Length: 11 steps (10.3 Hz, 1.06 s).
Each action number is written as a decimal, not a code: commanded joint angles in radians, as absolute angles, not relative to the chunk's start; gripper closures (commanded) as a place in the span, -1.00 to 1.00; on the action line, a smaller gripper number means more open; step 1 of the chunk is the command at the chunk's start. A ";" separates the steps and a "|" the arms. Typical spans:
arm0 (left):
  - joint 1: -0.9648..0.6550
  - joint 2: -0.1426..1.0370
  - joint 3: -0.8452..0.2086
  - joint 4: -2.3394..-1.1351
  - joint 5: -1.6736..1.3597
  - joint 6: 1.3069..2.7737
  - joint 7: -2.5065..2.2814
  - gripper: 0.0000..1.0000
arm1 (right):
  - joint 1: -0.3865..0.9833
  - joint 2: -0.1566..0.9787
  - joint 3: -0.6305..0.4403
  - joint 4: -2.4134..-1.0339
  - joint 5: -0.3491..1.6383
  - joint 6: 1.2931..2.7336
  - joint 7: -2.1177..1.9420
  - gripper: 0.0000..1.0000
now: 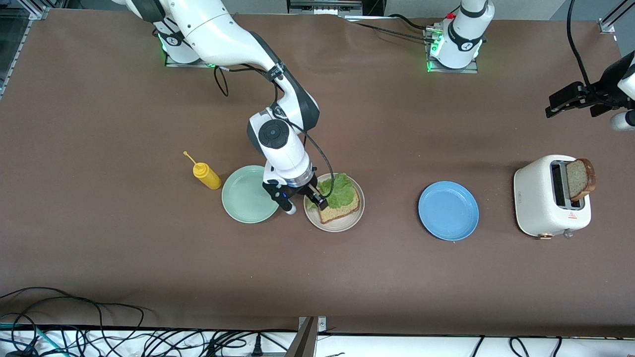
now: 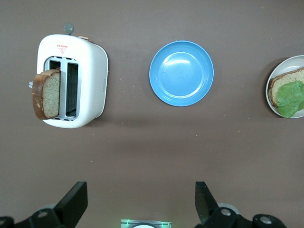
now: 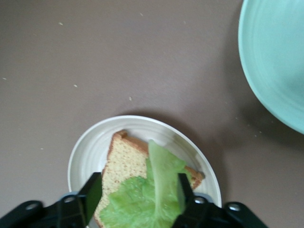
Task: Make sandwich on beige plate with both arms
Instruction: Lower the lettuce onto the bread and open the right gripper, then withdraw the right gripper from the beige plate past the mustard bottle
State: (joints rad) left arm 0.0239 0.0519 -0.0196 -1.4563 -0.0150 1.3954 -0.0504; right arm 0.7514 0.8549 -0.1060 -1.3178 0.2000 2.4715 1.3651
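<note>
With ruffled green lettuce leaf laid on brown bread slice, right hand is spread; left hand, wide open near white toaster, probably fetches toasted bread slice next.

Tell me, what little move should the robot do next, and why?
Probably lift the right end effector straight up from the beige plate. Its fingers stand apart around the lettuce leaf, which already lies on the bread slice, so the lettuce seems placed. The second slice sticks out of the toaster, with the open left end effector high above the table near it.
</note>
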 commanded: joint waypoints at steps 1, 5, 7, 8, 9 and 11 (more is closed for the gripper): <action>0.032 0.060 -0.026 -1.439 0.002 1.394 -0.028 -1.00 | 0.738 0.815 -0.124 -1.290 0.160 2.339 1.297 -1.00; 0.032 0.060 -0.026 -1.439 0.002 1.394 -0.028 -1.00 | 0.733 0.680 -0.234 -1.287 0.169 2.061 1.015 -1.00; 0.032 0.060 -0.026 -1.439 0.002 1.393 -0.028 -1.00 | 0.733 0.638 -0.308 -1.289 0.170 1.947 0.840 -1.00; 0.031 0.060 -0.026 -1.439 0.002 1.393 -0.028 -1.00 | 0.732 0.620 -0.345 -1.292 0.170 1.903 0.778 -1.00; 0.031 0.060 -0.026 -1.439 0.002 1.394 -0.028 -1.00 | 0.733 0.600 -0.392 -1.296 0.170 1.857 0.706 -1.00; 0.032 0.066 -0.026 -1.439 0.002 1.394 -0.028 -1.00 | 0.732 0.562 -0.472 -1.298 0.172 1.745 0.498 -1.00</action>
